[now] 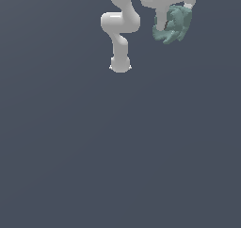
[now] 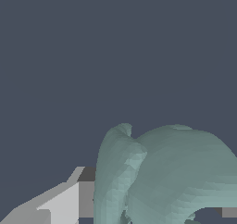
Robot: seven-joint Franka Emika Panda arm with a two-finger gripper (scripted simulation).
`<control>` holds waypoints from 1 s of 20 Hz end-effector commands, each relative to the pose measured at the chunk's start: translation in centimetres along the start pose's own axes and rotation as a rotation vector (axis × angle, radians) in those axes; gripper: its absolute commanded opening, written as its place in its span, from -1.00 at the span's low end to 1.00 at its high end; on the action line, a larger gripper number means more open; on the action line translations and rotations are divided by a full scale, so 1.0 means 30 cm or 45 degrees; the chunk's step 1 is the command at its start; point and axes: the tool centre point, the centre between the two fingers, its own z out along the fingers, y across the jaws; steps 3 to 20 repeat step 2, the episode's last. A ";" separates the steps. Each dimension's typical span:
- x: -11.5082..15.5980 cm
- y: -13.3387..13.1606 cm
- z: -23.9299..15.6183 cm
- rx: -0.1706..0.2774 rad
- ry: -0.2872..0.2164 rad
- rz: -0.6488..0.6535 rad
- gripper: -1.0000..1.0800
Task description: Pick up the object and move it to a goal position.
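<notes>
The object is a small pale teal-green lumpy item with a lobed, ridged surface. It hangs at the top of the exterior view, towards that view's right. My white gripper is shut on it from above, with one finger showing beside it. The gripper's upper part is cut off by the frame edge. In the wrist view the object fills the area between the fingers. One grey-white finger shows on one side and a sliver of the other finger on the far side.
The white arm links and base stand at the exterior view's top centre, left of the gripper. A plain dark grey-blue ground fills everything else in both views. No goal marker is visible.
</notes>
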 end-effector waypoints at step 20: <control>0.002 0.000 -0.001 0.000 -0.001 0.000 -1.00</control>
